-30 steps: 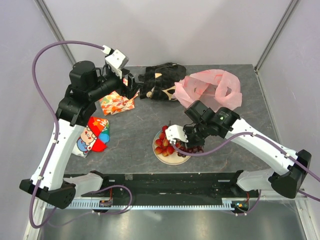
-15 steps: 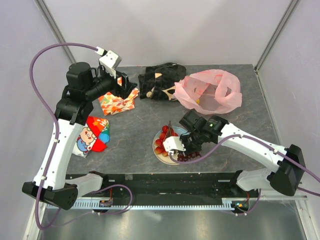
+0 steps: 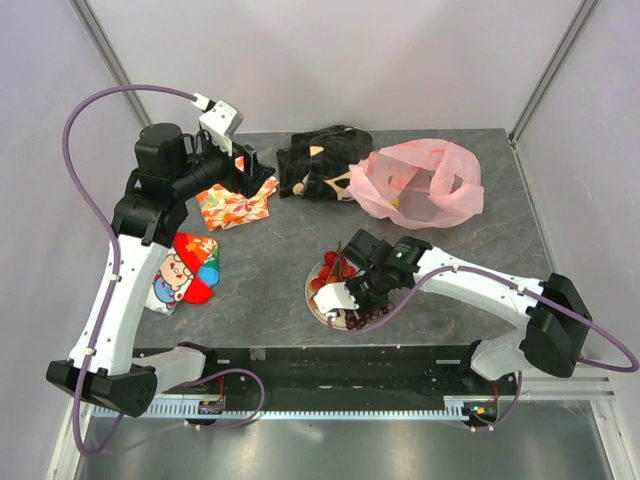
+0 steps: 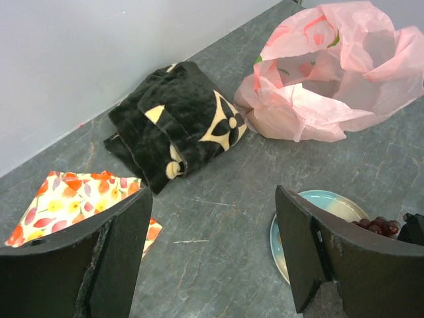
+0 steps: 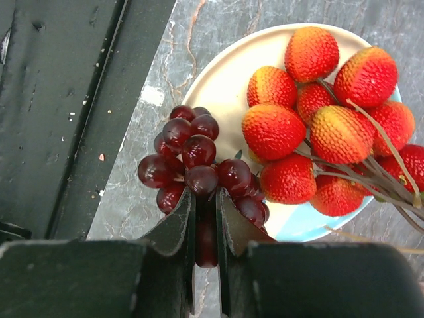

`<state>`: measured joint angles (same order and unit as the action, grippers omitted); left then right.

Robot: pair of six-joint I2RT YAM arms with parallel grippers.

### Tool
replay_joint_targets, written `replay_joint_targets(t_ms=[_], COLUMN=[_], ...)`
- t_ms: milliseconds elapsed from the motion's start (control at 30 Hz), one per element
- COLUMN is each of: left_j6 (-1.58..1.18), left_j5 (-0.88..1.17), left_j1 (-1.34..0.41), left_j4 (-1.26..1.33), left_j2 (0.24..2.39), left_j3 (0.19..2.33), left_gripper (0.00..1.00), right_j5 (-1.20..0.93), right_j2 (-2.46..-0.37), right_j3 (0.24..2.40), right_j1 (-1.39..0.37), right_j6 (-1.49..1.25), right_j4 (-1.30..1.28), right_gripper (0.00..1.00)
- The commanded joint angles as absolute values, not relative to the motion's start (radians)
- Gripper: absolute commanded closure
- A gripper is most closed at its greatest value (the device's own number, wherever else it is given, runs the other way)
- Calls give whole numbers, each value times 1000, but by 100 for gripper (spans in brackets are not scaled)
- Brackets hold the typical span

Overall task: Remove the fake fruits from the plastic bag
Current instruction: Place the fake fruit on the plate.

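The right pincer is pinching the grape bunch, which is hanging just ahead of its tips across the plate rim. Shifting it toward the red fruit cluster before letting go is looking wise.

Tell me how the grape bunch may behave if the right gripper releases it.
The grape bunch looks glossy, so it may slip from the right gripper. Its berries seem joined, so it should slump, not roll. It straddles the rim of the plate, so part could slide off.
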<state>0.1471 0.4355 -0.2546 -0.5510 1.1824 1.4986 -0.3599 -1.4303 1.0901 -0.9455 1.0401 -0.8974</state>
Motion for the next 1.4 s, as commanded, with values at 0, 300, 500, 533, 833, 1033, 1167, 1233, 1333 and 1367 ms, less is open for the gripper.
replay_joint_targets(t_ms=[0,300,500,533,833,1033,1167,1233,1333,1367], left_j6=[117,117,110,107,78,66,37,9,-26,-22], left_j5=[471,474,488,491,532,551,558,557,513,499], left_j1=[-250,-249,-247,-247,-249,-249,-253,-268,-329,-353], left_j4=[-532,-532,-531,-532,-514,-508,-491,-479,-460,-457], left_j2=[1195,1195,1192,1193,1226,1221,1241,1282,1362,1390], left_j3=[1516,1514,1505,1503,1528,1506,1506,1525,1561,1577], left_gripper=[19,19,19,19,19,20,19,19,18,18], right_j5=[-376,-385,-324,-331,-327,-288,-253,-233,-227,-227], right_j2=[-1427,-1457,-1483,-1465,-1427,-1338,-1249,-1221,-1230,-1236], right_j3=[1074,1091,1091,1097,1259,1253,1287,1328,1432,1477], right_j1=[-966,-999,-1000,-1000,-1000,-999,-944,-890,-679,-636], right_j6=[1071,1026,964,951,827,844,789,778,712,663], right_j4=[-858,-796,-778,-778,-917,-1050,-1086,-1071,-990,-967], right_gripper=[97,93,54,52,39,39,39,39,41,41])
